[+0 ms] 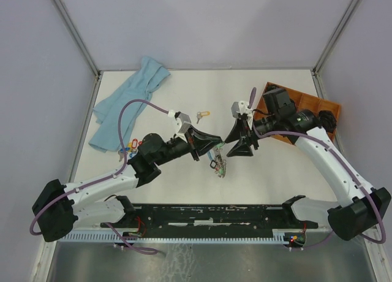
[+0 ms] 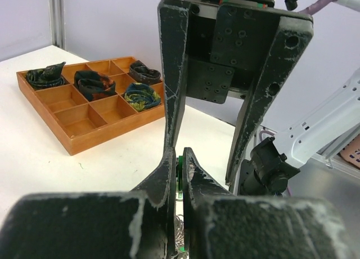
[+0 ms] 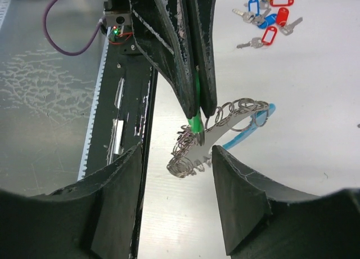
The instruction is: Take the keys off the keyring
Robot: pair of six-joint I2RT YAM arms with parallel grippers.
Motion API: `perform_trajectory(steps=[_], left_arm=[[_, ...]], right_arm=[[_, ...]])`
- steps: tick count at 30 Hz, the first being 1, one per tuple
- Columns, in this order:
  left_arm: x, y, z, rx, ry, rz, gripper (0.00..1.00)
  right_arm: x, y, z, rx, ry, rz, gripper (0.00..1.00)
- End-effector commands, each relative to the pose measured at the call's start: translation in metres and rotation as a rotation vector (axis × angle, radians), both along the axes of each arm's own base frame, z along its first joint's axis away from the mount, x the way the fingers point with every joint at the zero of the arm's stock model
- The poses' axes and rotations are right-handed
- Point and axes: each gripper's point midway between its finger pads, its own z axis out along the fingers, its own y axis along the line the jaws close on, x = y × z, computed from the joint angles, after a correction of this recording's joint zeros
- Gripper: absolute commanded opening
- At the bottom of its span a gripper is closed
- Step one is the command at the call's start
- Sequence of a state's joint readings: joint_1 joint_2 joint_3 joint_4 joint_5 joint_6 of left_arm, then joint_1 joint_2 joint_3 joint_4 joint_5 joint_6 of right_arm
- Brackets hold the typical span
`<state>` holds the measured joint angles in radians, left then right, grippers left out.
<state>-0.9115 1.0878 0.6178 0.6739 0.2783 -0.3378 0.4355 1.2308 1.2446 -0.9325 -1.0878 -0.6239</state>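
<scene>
The keyring [image 3: 247,119] is a floppy loop of silver rings with one light blue stretch. It hangs well above the table from a green tag [image 3: 195,124], and its coiled end [image 3: 185,157] droops lowest. My left gripper [image 2: 180,155] is shut on that green tag [image 2: 181,177]. In the top view the left gripper [image 1: 214,146] and the right gripper [image 1: 229,146] face each other over the dangling keyring [image 1: 219,164]. My right gripper [image 3: 177,152] stands open just short of the ring, its fingers [image 3: 242,197] touching nothing. Keys still on the ring cannot be made out.
Loose keys with red and blue tags [image 3: 270,17] lie to the left, near the left arm [image 1: 125,148]. A yellow-tagged key [image 1: 201,115] lies behind the grippers. A blue cloth [image 1: 128,104] is at the back left. A wooden compartment tray [image 2: 84,121] with rolled cloths sits at the back right.
</scene>
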Motion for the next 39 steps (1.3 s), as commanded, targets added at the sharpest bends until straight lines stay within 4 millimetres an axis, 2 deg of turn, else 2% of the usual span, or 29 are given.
perform_trajectory(steps=[1,6,12,21,39], left_arm=[[-0.013,0.004,0.045,-0.076,-0.146,-0.041,0.03],[-0.015,0.001,0.049,-0.096,-0.147,-0.063,0.03],[-0.014,0.002,0.054,-0.123,-0.143,-0.055,0.03],[-0.010,0.001,0.055,-0.136,-0.135,-0.039,0.03],[-0.012,0.007,0.065,-0.215,-0.117,-0.028,0.03]], right_arm=[[0.001,0.010,0.027,0.126,-0.003,-0.009,0.61],[0.008,0.020,0.031,0.211,0.079,-0.042,0.62],[0.011,0.024,0.028,0.230,0.124,-0.051,0.49],[0.010,0.027,0.026,0.239,0.149,-0.043,0.40],[0.007,0.032,0.025,0.250,0.176,-0.016,0.37]])
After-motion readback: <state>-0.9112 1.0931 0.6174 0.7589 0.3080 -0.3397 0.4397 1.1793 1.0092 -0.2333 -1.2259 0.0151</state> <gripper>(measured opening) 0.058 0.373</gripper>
